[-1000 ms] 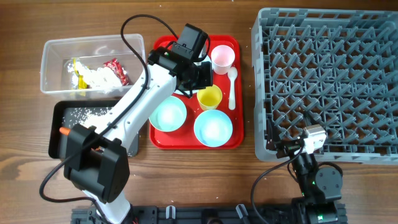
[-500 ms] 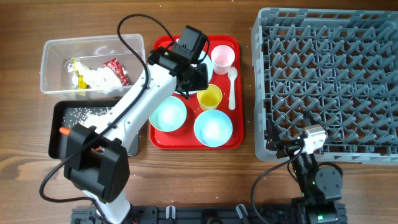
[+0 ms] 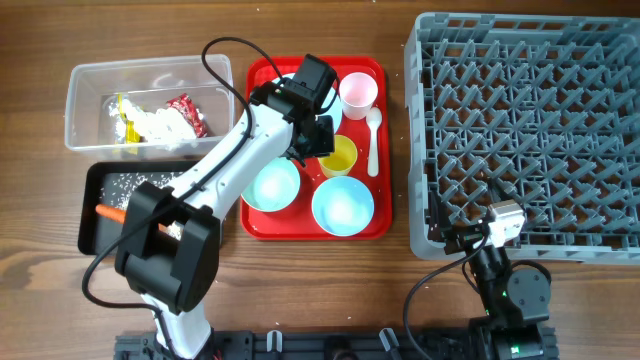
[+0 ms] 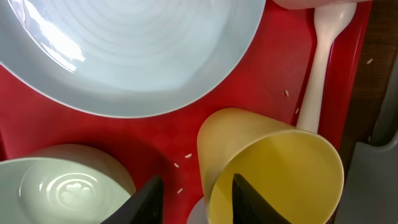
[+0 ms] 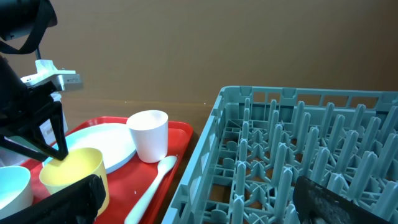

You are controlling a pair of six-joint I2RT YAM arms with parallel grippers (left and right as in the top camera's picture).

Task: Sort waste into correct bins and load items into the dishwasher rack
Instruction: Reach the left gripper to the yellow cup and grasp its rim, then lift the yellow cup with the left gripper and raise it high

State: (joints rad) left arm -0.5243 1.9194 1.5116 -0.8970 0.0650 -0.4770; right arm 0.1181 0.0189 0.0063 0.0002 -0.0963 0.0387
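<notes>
My left gripper is open over the red tray. It straddles the rim of the small yellow cup, one finger inside and one outside, as the left wrist view shows. The cup stands next to the white spoon and below the pink cup. Two light blue bowls sit at the tray's front. The light blue plate lies behind the cup, mostly hidden under my arm in the overhead view. My right gripper is open and empty at the grey rack's near left corner.
The clear bin at the back left holds red and yellow wrappers and white tissue. The black bin below it holds rice grains and the carrot. A few grains lie on the tray.
My left gripper has moved a little left and back, down onto the yellow cup's rim. The right arm has not moved.
</notes>
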